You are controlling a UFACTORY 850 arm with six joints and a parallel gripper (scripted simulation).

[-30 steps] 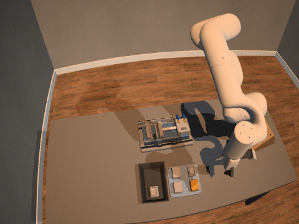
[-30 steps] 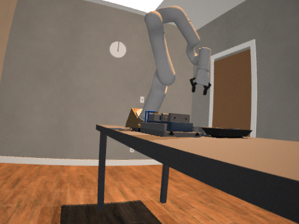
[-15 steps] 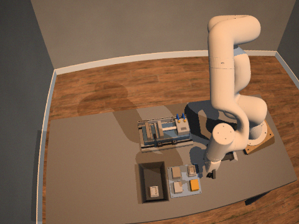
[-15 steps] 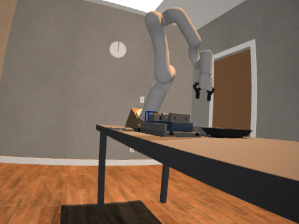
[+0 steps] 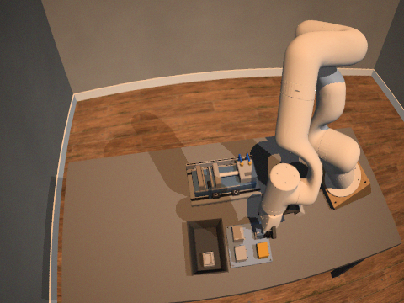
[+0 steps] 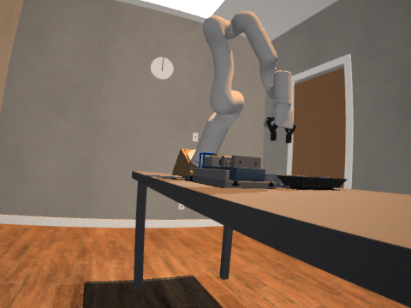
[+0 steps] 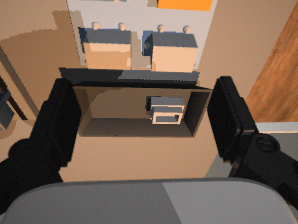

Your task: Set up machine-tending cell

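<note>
The vise (image 5: 222, 181) stands mid-table, with its hoses at the right end (image 5: 244, 158). The grey infeed plate (image 5: 249, 246) holds two aluminium blanks (image 5: 238, 232) (image 5: 241, 253) and a brass blank (image 5: 263, 250). The dark outfeed tray (image 5: 205, 246) holds one finished part (image 5: 208, 258) flat, pocket up. My gripper (image 5: 265, 231) (image 6: 280, 133) is open and empty, high in the air over the plate's right side. In the wrist view the gripper (image 7: 145, 117) frames the tray (image 7: 142, 110) and the part (image 7: 166, 111). The aluminium blanks (image 7: 106, 47) (image 7: 172, 50) and the brass blank (image 7: 184, 4) lie beyond.
The arm's base (image 5: 347, 189) sits on a wooden block at the table's right side. The table's front edge runs just below the tray and the plate. Small pins (image 7: 161, 27) stand on the plate beside the blanks.
</note>
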